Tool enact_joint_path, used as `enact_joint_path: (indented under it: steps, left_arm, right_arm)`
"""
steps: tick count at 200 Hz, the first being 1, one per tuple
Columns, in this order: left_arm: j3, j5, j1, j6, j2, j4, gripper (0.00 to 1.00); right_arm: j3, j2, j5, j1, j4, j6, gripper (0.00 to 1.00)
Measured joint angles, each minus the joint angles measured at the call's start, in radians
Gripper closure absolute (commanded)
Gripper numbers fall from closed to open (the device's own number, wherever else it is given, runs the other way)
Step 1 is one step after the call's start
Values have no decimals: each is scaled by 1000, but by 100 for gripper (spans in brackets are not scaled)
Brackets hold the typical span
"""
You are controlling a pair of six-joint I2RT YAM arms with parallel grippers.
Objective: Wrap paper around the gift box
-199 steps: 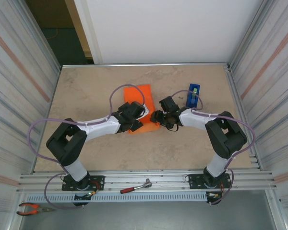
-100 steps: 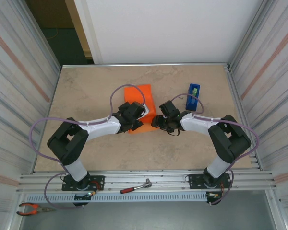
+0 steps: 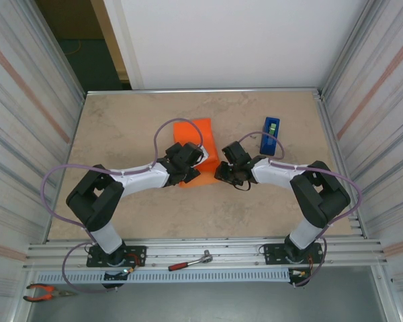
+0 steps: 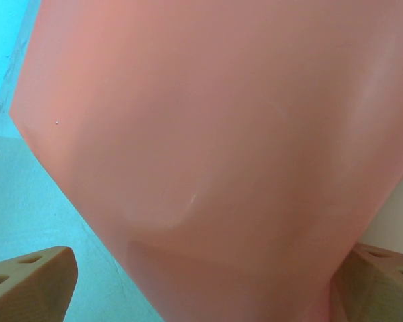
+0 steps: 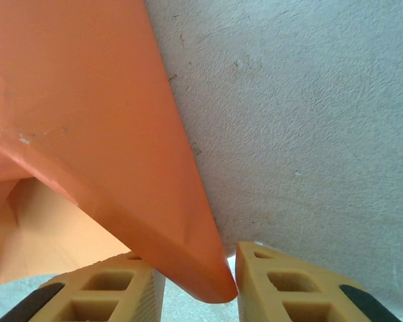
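Paper (image 3: 200, 134): thin, matt orange, smooth, soft creases at the folds. Tabletop (image 3: 134, 127): beige, mottled, stone-like, finely grained, matt. Right gripper (image 5: 198, 265) fingers (image 5: 289, 288): tan plastic, matt, open-celled. Tape dispenser (image 3: 270, 135), 3 o'clock of paper: blue plastic.

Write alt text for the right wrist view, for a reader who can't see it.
A folded corner of the orange paper points down between the two tan fingers of the right gripper, its tip against one of them. Bare beige tabletop lies to the right of the paper.
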Motion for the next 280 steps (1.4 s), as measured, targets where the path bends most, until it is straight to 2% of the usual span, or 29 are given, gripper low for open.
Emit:
enact_joint_path:
  steps: [58, 73, 95, 169, 280]
  left_arm:
    - [0, 0, 0, 0, 0, 0, 3]
    - [0, 0, 0, 0, 0, 0, 3]
    - [0, 0, 0, 0, 0, 0, 3]
    - [0, 0, 0, 0, 12, 1, 4]
    - [0, 0, 0, 0, 21, 1, 4]
  right_arm:
    - [0, 10, 0, 0, 1, 0, 73]
    - [0, 18, -1, 0, 1, 0, 81]
    - [0, 23, -5, 1, 2, -3, 100]
    - [2, 12, -50, 1, 35, 5, 100]
    - [-6, 11, -145, 0, 227, 95, 100]
